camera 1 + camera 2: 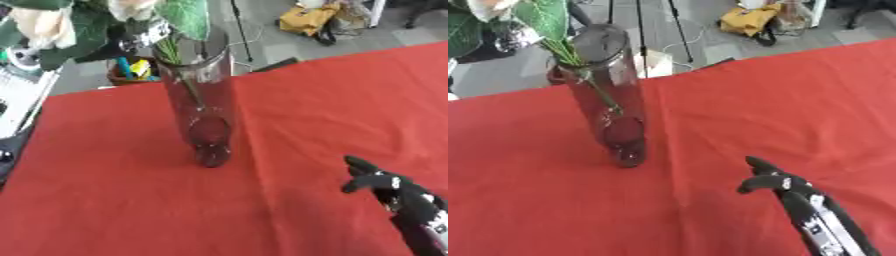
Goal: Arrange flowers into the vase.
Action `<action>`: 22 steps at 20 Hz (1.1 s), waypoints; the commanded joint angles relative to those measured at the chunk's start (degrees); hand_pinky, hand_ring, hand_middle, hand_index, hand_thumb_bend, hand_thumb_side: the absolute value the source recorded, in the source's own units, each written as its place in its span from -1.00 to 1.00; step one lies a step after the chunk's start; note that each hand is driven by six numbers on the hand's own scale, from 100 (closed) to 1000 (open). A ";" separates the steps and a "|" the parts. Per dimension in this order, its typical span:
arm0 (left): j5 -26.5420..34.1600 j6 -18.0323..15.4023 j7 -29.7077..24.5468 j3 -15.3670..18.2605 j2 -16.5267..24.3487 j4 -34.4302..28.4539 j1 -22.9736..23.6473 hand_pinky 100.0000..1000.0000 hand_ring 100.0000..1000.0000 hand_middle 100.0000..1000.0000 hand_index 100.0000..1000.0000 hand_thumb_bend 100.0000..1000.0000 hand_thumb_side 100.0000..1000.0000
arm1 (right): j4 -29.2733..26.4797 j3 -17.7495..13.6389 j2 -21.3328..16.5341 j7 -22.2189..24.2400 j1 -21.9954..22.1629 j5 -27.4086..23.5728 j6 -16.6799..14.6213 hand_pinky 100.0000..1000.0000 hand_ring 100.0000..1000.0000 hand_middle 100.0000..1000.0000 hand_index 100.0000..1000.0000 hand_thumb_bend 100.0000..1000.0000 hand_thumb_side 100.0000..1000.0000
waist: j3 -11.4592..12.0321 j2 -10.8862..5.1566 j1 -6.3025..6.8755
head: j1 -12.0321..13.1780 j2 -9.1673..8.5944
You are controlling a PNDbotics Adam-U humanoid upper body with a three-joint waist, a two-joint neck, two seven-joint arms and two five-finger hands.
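Note:
A tall clear glass vase [206, 100] stands upright on the red table cloth [332, 110], left of centre. Green stems [179, 70] reach down into its mouth. Their cream blooms [44, 25] and large green leaves [188, 15] lean out to the upper left. My left hand [144, 36] shows dark among the leaves just above the rim, curled round the flower bunch and partly hidden by foliage. My right hand [789, 192] rests at the lower right, fingers relaxed and pointing left, holding nothing, well apart from the vase.
The table's far edge runs diagonally behind the vase. Beyond it on the floor are a yellow bag [306, 17], thin stand legs [238, 30] and a pot of tools [131, 70]. A white object [17, 95] lies at the left edge.

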 commanded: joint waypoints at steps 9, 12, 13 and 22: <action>-1.27 -2.21 -0.51 1.02 1.85 -1.16 -0.45 0.60 0.78 1.00 1.00 -1.00 1.00 | -1.14 -0.12 -0.44 0.21 -0.21 -0.02 0.36 1.00 1.00 0.22 0.48 -1.00 1.00 | 0.04 -1.56 -0.22 | -0.09 -0.64; -0.91 -2.25 -0.43 1.20 2.10 -1.07 -0.48 0.67 0.82 1.00 1.00 -1.00 1.00 | -1.14 -0.12 -0.45 0.20 -0.20 -0.01 0.38 1.00 1.00 0.21 0.48 -1.00 1.00 | 0.13 -1.57 -0.19 | -0.15 -0.61; -0.87 -2.26 -0.44 1.24 2.21 -1.07 -0.47 0.68 0.82 1.00 1.00 -1.00 1.00 | -1.14 -0.13 -0.46 0.19 -0.19 0.00 0.40 1.00 1.00 0.21 0.48 -1.00 1.00 | 0.17 -1.57 -0.17 | -0.14 -0.59; -2.63 -2.40 -3.03 1.42 2.92 -1.04 -0.27 0.71 0.87 1.00 1.00 -1.00 1.00 | -1.14 -0.07 -0.60 0.24 -0.10 -0.03 0.53 1.00 1.00 0.21 0.48 -1.00 0.99 | 0.53 -1.76 -0.07 | -0.34 -0.36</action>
